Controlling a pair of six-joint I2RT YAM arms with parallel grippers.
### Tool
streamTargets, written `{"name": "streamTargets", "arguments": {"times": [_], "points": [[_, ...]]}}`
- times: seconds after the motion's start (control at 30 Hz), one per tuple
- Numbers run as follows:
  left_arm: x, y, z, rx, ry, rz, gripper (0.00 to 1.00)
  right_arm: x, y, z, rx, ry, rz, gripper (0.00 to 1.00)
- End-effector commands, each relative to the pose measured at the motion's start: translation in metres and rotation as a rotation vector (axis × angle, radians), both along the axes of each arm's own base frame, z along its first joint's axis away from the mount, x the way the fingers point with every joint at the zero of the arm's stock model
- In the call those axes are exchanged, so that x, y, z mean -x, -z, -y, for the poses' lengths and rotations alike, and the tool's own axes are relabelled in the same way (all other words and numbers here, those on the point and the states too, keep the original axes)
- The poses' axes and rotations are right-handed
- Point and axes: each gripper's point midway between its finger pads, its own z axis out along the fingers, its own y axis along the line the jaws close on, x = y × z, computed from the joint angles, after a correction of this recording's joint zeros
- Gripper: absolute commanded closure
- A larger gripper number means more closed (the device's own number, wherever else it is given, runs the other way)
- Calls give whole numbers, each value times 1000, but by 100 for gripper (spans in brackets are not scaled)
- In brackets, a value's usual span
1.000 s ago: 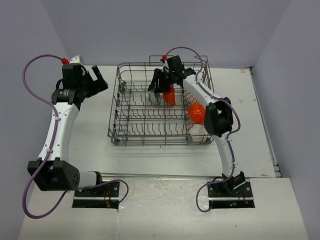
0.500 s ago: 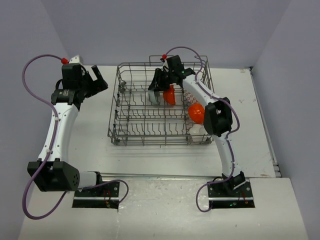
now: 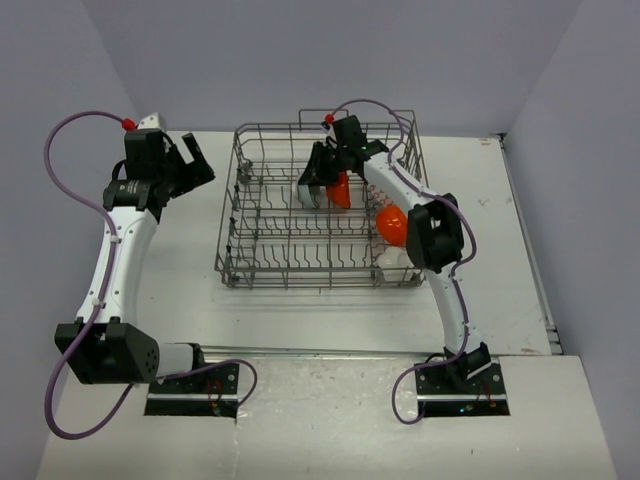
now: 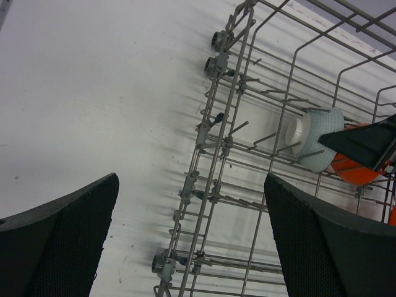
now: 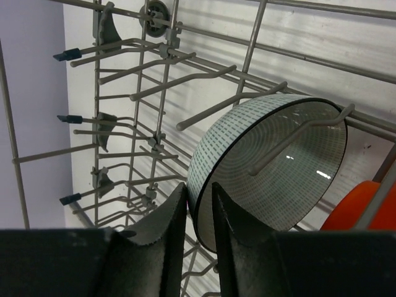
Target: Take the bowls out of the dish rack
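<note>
Bowl [image 5: 266, 185] on edge, mouth toward orange bowl [image 5: 362, 207]

White matte bench [image 3: 180, 290], lightly scuffed. A seam runs along its near edge, with a lower white panel [image 3: 330, 420] beyond. Pale lavender-grey walls [image 3: 300, 60] on three sides. Even diffuse light, soft shadows.

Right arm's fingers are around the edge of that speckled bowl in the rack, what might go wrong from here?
The right gripper straddles only the thin rim of the speckled bowl; so shallow a pinch may slip. A tine of the dish rack reaches into the bowl, so a skewed lift may snag. The orange bowl sits close beside it and might get knocked.
</note>
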Motion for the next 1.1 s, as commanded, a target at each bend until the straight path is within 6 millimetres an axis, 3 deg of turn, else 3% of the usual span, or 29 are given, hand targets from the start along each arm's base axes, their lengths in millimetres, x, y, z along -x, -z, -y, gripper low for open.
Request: {"name": "streamTargets", "arguments": {"times": [0.0, 0.03, 0.07, 0.17, 0.3, 0.67, 0.8, 0.87, 1.07], "points": [[1, -14, -2, -29, 3, 48, 0, -2, 35, -2, 25, 4, -40, 78], [1, -14, -3, -31, 1, 48, 0, -2, 35, -2, 27, 3, -37, 81], [0, -14, -2, -32, 3, 50, 0, -2, 37, -1, 31, 7, -40, 91], [0, -12, -3, -34, 1, 44, 0, -3, 30, -1, 16, 8, -30, 100], [-1, -6, 1, -19, 11, 32, 0, -3, 10, -2, -21, 8, -10, 100], [-4, 18, -2, -30, 5, -15, 0, 17, -79, 2, -178, -16, 20, 100], [-4, 18, -2, -34, 10, -15, 0, 20, -92, 11, -246, -8, -10, 100], [-3, 19, -2, -38, 9, -17, 0, 17, -110, 16, -308, 8, 2, 100], [-1, 20, -4, -49, 10, -25, 0, 23, -118, 19, -472, -9, -83, 100]]}}
